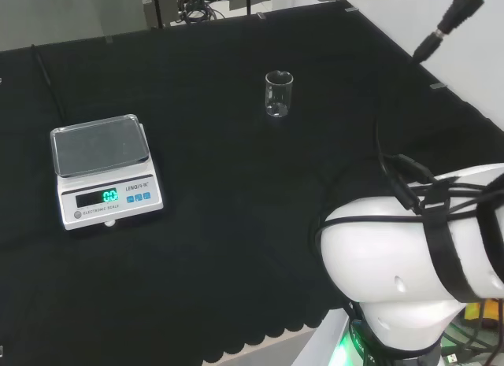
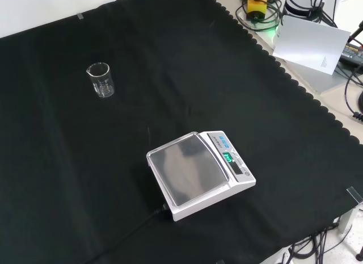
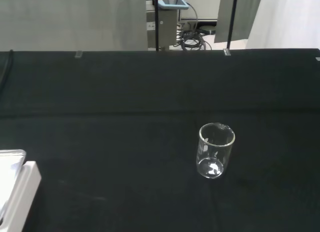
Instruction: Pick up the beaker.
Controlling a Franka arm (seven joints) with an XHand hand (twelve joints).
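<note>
I see the black-clothed surface (image 1: 236, 224), with the digital scale (image 1: 104, 171) at nine o'clock in the head view and the small clear glass beaker (image 1: 279, 94) upright at one o'clock, well apart, apparently empty. I judge it light, slippery and fragile; I'd grasp mid-wall. Fingers: not on the beaker; whether open or closed, I cannot tell.

A lit green display, blue buttons and lines of small print are carried on the front panel of the scale (image 1: 106, 173), at the left of the head view. In the front view, a small dark mark, too small to be read, is borne by a white card (image 2: 311, 44) at the upper right.
</note>
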